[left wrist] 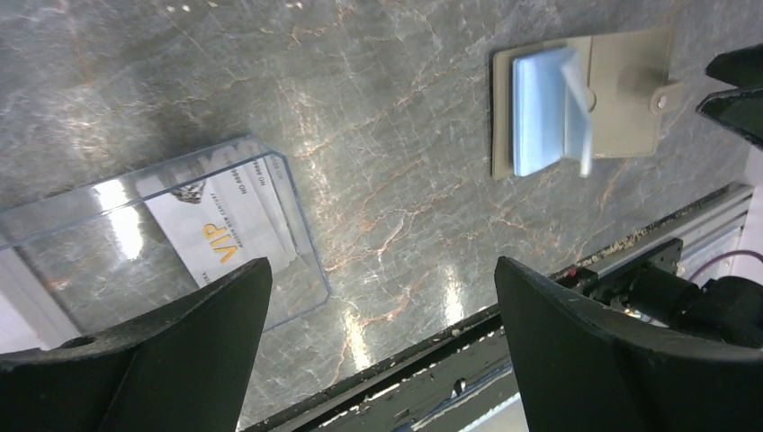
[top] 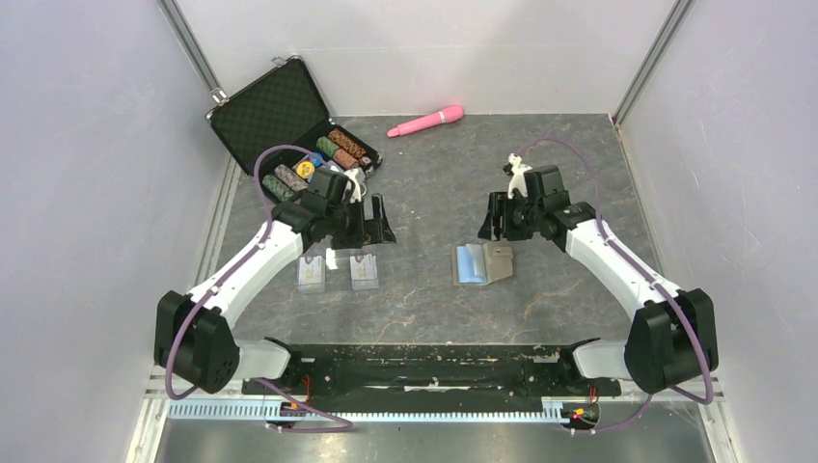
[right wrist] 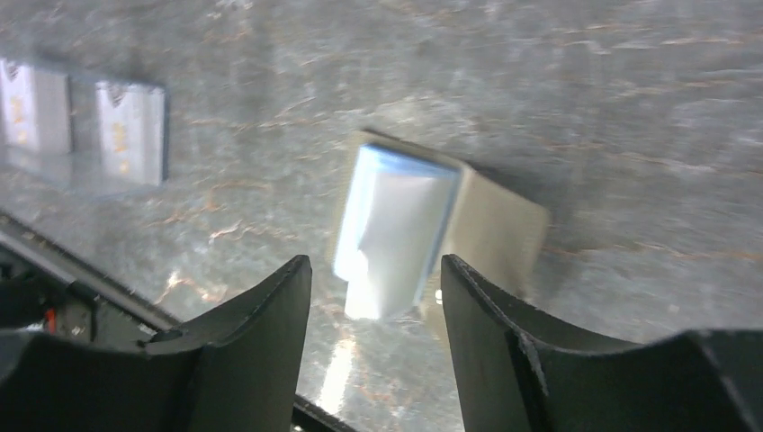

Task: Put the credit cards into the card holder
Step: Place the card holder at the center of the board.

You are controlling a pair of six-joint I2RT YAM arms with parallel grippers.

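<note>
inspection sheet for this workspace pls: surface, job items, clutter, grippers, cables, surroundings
surface: dark veined tabletop, no spills seen
job's things: two small stacks of credit cards in a clear case by the left arm; card holder lying open, blue lining up, no card seen in it
clutter: open black case with poker chips; pink stick at the far edge
grippers: left gripper open, empty; right gripper half open, empty, above the card holder
cables: purple cable looped along each arm, no snag seen
surroundings: pale walls, metal frame posts
</note>
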